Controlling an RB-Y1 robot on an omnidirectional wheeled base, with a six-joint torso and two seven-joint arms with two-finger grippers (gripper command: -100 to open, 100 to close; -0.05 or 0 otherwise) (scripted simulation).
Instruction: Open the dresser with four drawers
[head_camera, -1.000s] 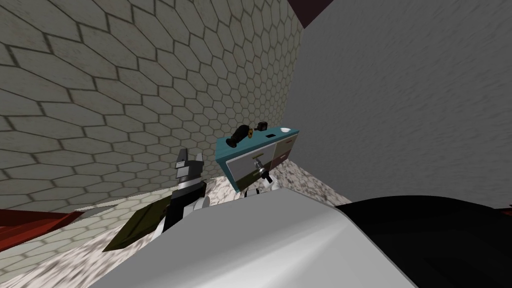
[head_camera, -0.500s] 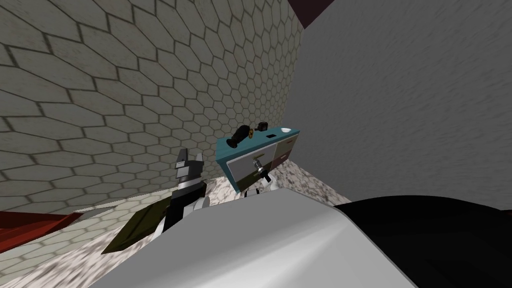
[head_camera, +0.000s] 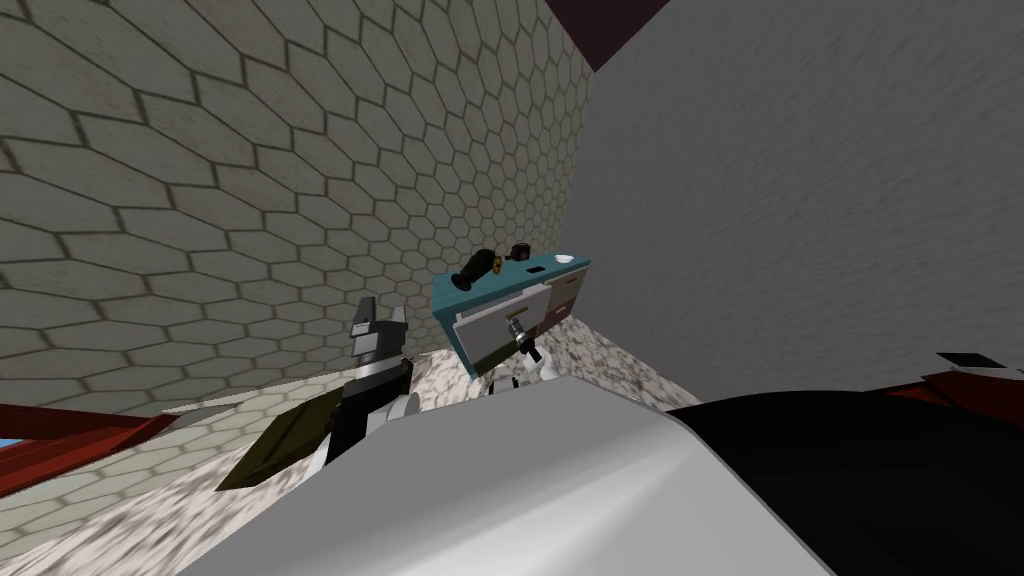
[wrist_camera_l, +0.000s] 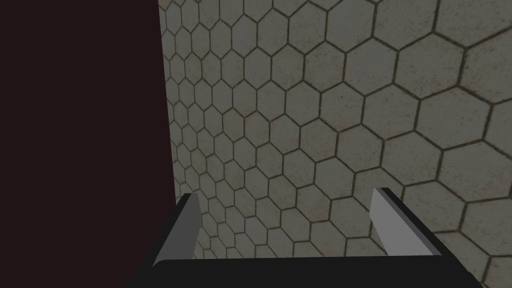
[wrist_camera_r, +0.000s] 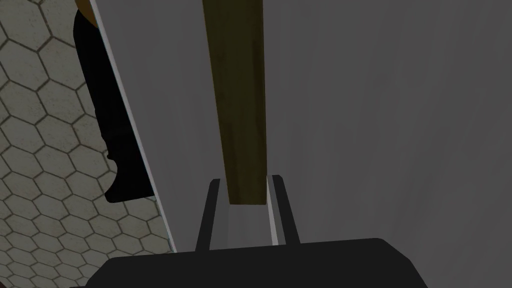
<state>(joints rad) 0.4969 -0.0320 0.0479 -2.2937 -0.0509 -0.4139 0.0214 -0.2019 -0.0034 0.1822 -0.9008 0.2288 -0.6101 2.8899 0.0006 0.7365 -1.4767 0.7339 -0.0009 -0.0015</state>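
The right gripper (wrist_camera_r: 245, 182) jaws are clenched on the olive drawer handle (wrist_camera_r: 239, 100), whose far end is cut off. The drawer front (head_camera: 495, 335) now stands slightly further out of the teal dresser (head_camera: 445, 300). Its interior is hidden. The head camera has shifted. The left gripper (wrist_camera_l: 285, 200), at 9 o'clock of the dresser, is released.

A black bottle-like object (head_camera: 475, 270) is seen against a hexagon-tiled wall (head_camera: 250, 180). Just beside it a small gold piece (head_camera: 498, 264) is set, a small dark box (head_camera: 519, 250) near it, and a white dish (head_camera: 566, 260) well apart from it. A speckled floor (head_camera: 600, 360) is spread below it
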